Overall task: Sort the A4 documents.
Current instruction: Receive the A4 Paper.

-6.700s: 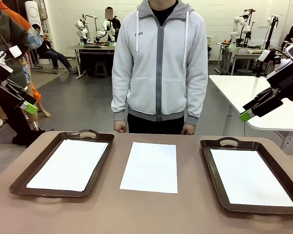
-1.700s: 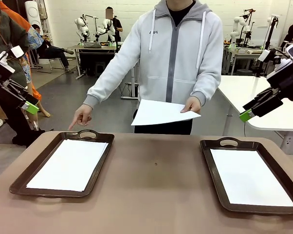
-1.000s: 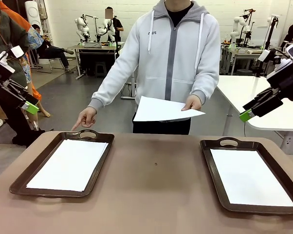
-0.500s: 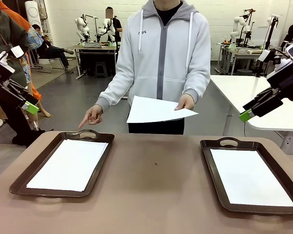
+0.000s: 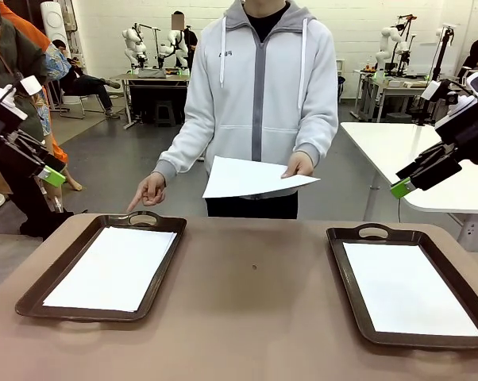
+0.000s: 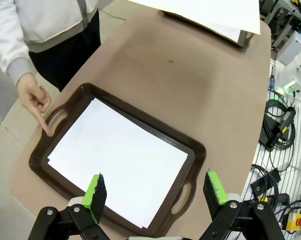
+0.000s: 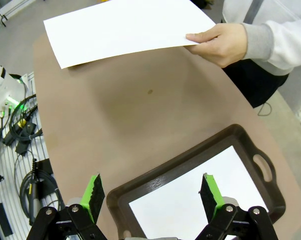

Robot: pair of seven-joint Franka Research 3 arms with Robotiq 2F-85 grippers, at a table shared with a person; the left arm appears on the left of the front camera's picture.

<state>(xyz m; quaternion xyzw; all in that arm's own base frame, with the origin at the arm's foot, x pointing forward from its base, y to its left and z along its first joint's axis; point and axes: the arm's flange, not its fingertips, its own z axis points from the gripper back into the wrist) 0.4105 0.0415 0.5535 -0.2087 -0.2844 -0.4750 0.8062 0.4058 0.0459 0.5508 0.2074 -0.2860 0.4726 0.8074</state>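
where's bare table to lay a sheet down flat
The wide bare strip of table between the left tray and the right tray is free. Both tray floors already hold paper, and a pointing hand hangs over the left tray's far handle.

A robotics lab: white robot arms [image 5: 144,44] stand on workbenches [image 5: 148,78] across a grey-floored hall.

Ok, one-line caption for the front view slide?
Person holds a sheet over the table, pointing at the left tray; both pincers open, raised at the sides.

middle sheet [image 5: 251,176] lifted, hand [image 5: 149,191] pointing
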